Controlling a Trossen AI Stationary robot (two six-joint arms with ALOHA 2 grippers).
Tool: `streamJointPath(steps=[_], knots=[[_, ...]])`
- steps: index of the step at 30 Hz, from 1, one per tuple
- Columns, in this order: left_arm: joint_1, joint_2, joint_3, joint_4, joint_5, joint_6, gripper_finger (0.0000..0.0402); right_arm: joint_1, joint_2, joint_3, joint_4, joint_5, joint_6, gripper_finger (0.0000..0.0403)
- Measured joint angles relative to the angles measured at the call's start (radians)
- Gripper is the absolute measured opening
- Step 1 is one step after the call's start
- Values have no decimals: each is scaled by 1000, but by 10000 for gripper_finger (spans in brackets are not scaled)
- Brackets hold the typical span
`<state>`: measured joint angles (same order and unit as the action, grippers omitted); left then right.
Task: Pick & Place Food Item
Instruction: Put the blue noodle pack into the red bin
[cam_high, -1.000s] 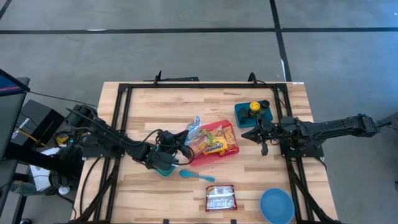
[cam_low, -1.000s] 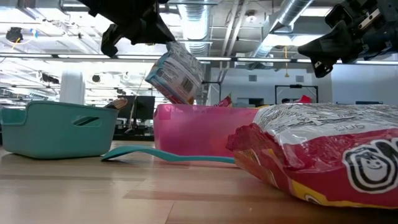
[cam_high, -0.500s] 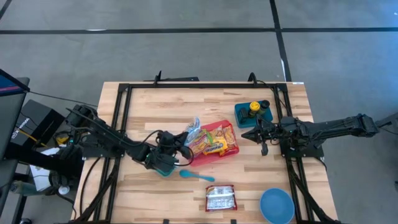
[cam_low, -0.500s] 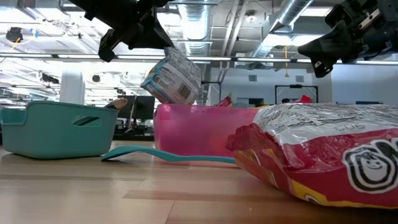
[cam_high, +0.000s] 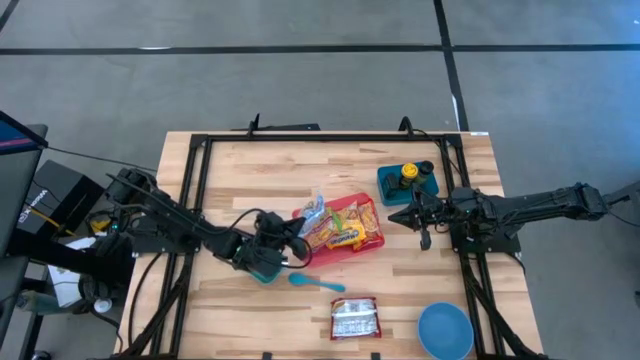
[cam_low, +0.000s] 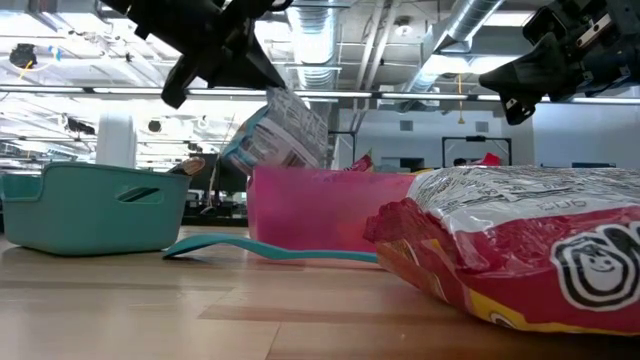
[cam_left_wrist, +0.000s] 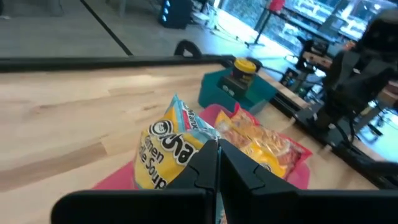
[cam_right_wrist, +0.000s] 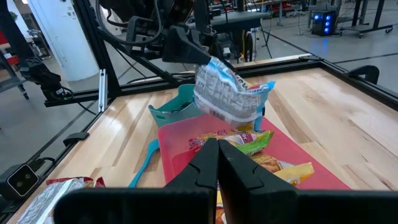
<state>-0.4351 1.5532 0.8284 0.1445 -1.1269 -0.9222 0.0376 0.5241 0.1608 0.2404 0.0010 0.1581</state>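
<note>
Over the left edge of the pink tray (cam_high: 372, 244), the left gripper (cam_high: 291, 231) is clamped on the top seam of a noodle packet (cam_high: 311, 213). Packet hangs tilted from that pinch, lower end dipping toward the tray, apparently not resting yet — held by the seam so it can drop flat among the snack bags (cam_high: 345, 231) already lying there. Teal bin (cam_low: 95, 207) sits just beside the tray, teal spoon (cam_high: 317, 283) on the worktop (cam_high: 230, 310) in front. Right gripper (cam_high: 414, 215), fingers together and empty, waits near the teal container with a yellow-lidded jar (cam_high: 409, 175). Red snack bag (cam_high: 354, 318) and blue bowl (cam_high: 445, 330) lie apart, toward the front edge.
</note>
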Motion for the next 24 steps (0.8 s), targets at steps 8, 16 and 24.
streamJointPath(steps=[8,16,24], knots=[[41,0,0,-2,125,-1,0,0,0,0,0,0,0,1],[72,0,0,-2,228,0,0,0,0,0,0,0,0,1],[88,0,0,-2,302,0,5,0,0,0,0,0,0,1]])
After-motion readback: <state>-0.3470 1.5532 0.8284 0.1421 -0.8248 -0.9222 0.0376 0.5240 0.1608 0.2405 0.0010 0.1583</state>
